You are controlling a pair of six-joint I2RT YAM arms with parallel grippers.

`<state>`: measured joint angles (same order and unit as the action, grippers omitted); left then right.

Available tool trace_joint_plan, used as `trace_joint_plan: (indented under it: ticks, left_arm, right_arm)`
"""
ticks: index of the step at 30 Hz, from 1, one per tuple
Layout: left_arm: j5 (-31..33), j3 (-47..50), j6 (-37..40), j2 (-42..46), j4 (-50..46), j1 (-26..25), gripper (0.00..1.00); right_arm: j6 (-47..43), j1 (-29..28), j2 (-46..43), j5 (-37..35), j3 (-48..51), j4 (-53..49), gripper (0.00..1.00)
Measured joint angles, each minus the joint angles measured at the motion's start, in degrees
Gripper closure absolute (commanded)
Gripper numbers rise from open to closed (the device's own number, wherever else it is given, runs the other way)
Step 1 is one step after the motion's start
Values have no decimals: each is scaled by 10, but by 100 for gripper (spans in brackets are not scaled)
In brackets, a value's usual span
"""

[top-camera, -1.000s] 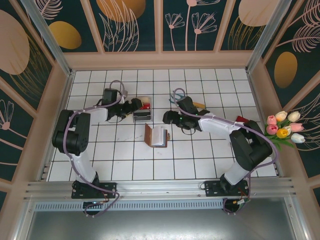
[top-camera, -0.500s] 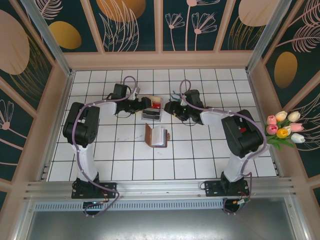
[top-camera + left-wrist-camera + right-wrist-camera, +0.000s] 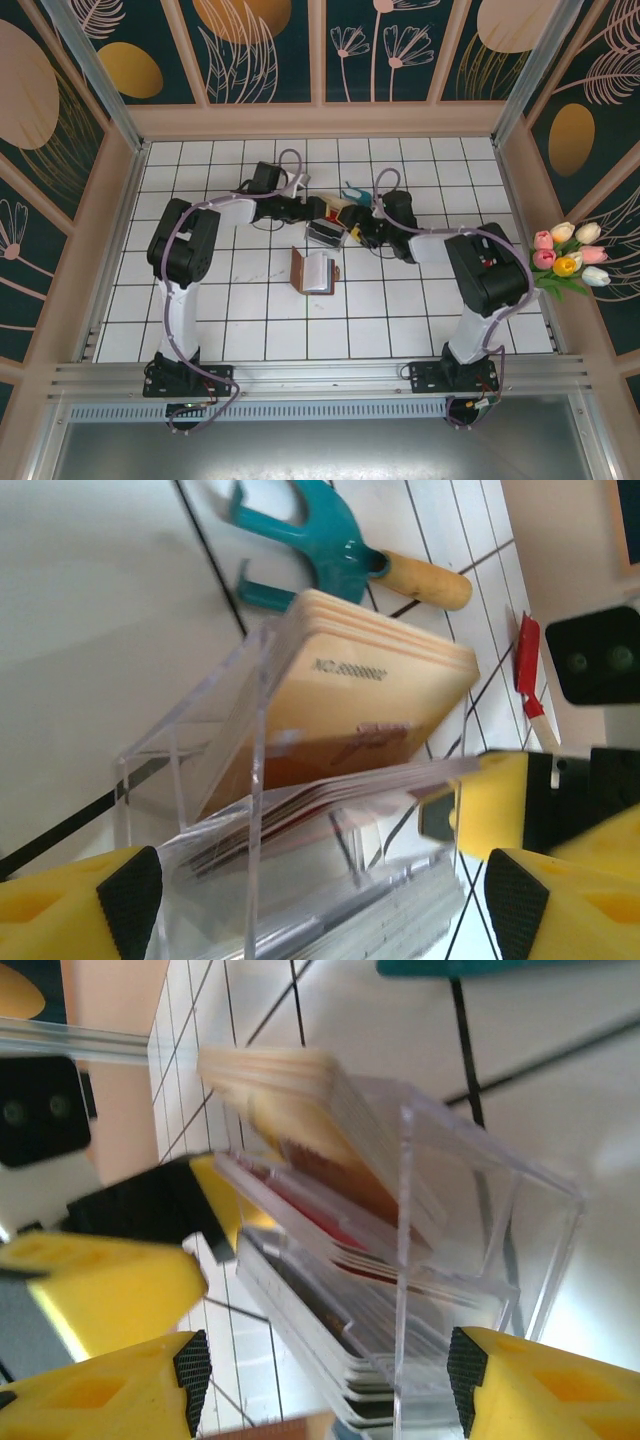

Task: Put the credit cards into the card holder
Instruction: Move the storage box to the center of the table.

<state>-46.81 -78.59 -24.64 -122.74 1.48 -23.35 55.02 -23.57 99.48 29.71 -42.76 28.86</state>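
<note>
White-tiled desk (image 3: 200,320): credit cards (image 3: 380,680) kept in clear box (image 3: 327,232), straddled by left claw (image 3: 322,890) and right claw (image 3: 325,1375); grip cannot be told. Card holder (image 3: 314,270) laid open nearby. Box may be tipped, cards spilled, by uneven squeeze.

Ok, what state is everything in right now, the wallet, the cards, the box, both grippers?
card holder: lying open on the table.
clear box: between the fingers of both grippers.
credit cards: stacked inside the clear box.
left gripper: open, fingers astride the box.
right gripper: fingers astride the box, grip unclear.
</note>
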Motion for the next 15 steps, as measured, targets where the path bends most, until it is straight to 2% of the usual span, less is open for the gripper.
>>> trace_joint_plan:
  ticks: [4, 9, 15]
  left_arm:
    - [-4, -17, -7, -11, 1, -30, 16]
    - [-3, -18, -33, -13, 16, -70, 16]
    - [48, -13, -62, -5, 30, -90, 12]
  right_arm:
    - [11, 0, -77, -14, 67, -6, 33]
    - [10, 0, -192, -57, 118, -63, 32]
    - [-40, 2, -309, -140, 123, -198, 31]
